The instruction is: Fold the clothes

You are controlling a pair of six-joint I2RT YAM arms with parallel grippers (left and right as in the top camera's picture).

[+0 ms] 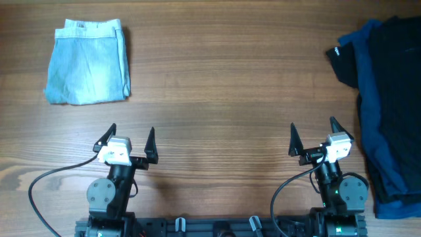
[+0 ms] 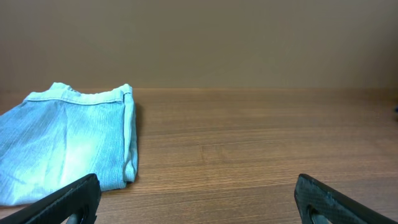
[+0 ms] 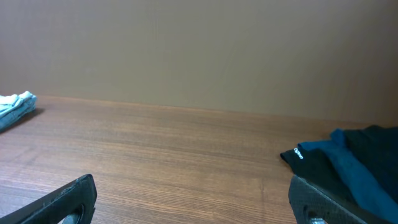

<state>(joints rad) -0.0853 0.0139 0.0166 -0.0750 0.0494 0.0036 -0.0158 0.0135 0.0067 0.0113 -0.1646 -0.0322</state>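
The folded denim piece [image 1: 87, 62] lies at far left of the desk [image 1: 217, 85], likely set aside as finished; the dark pile [image 1: 388, 99] waits at right; both arms' jaws stand apart, empty.

We saw the pale-blue denim piece [image 1: 87, 62] folded flat at ten o'clock, the navy-blue and black garments [image 1: 388, 99] heaped at three o'clock.

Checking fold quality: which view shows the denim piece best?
Overhead: the whole folded denim piece is in frame, with all its edges visible. The left wrist view shows it close but at a low angle, cropped at the left edge. The right wrist view catches only a sliver at far left.
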